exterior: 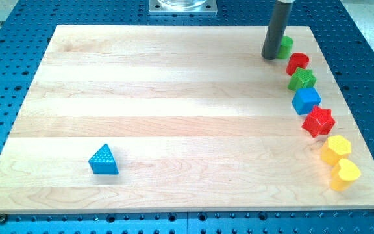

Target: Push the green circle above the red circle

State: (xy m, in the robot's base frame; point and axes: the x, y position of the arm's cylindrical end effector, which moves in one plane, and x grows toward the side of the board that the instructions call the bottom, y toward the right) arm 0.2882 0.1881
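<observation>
The green circle (286,46) sits near the view's top right of the wooden board (174,117), partly hidden behind my rod. My tip (271,57) rests on the board right at the green circle's left side, touching or nearly touching it. The red circle (297,63) lies just below and to the right of the green circle, close to it.
A line of blocks runs down the right side: a green star (302,80), a blue cube (306,101), a red star (319,121), a yellow hexagon (336,149) and a yellow heart (345,173). A blue triangle (103,160) lies at the lower left.
</observation>
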